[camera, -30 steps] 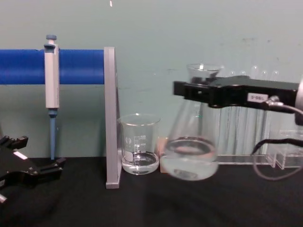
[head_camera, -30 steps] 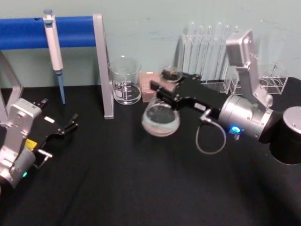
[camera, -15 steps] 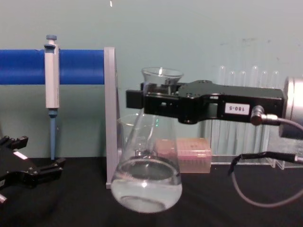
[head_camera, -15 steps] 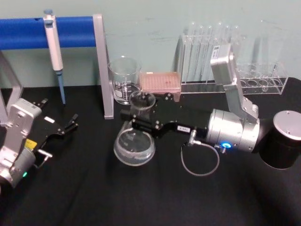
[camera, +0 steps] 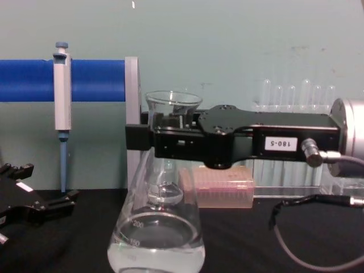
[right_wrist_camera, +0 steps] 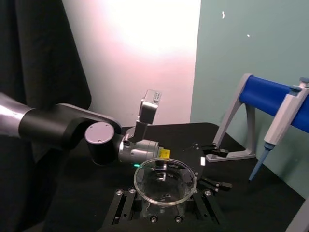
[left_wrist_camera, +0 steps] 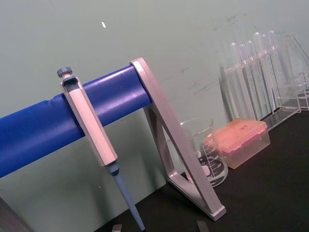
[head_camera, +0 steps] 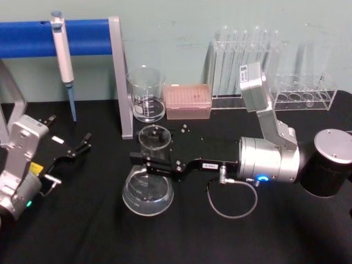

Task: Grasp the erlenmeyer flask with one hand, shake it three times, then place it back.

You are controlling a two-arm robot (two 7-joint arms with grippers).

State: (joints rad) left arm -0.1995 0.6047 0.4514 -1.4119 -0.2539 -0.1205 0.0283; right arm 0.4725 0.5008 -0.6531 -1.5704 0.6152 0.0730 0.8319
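Front-centre of bench, item: erlenmeyer flask [head_camera: 147,191], upright, standing forward of the stand and glassware row; the views do not settle whether its base rests on the bench [head_camera: 99,231] or hangs just above it.
Contents: a shallow layer of clear liquid in the wide base; mouth open.
Handling, judged: rigid thin glass, brittle, smooth and likely slippery; probably light, with its weight sitting low, so it should swing under a high hold.
Hold point: the narrow neck, just under the flared lip, which would act as a stop against sliding.
Right hand [head_camera: 153,160]: clamped on that neck, jaws on either side, reaching in level from the robot's right.
Cable [head_camera: 234,204]: grey loop hanging clear of the bench beneath the right wrist.
Left hand [head_camera: 69,135]: parked at the bench's left, fingers spread and empty, well apart from the flask.
Nearest obstacles: grey stand upright [head_camera: 121,82] and beaker [head_camera: 146,94], just behind the flask; pink tip box [head_camera: 188,100] behind and to the right.
Farther obstacles: pipette [head_camera: 63,55] hanging on the blue bar; test tube racks [head_camera: 247,60] along the back wall.
Open room: bare black surface in front of the flask and to its left; least clearance toward the stand and beaker.
Risk, judged: a sharp knock or hard set-down could crack the base; vigorous swings could slop liquid toward the mouth.
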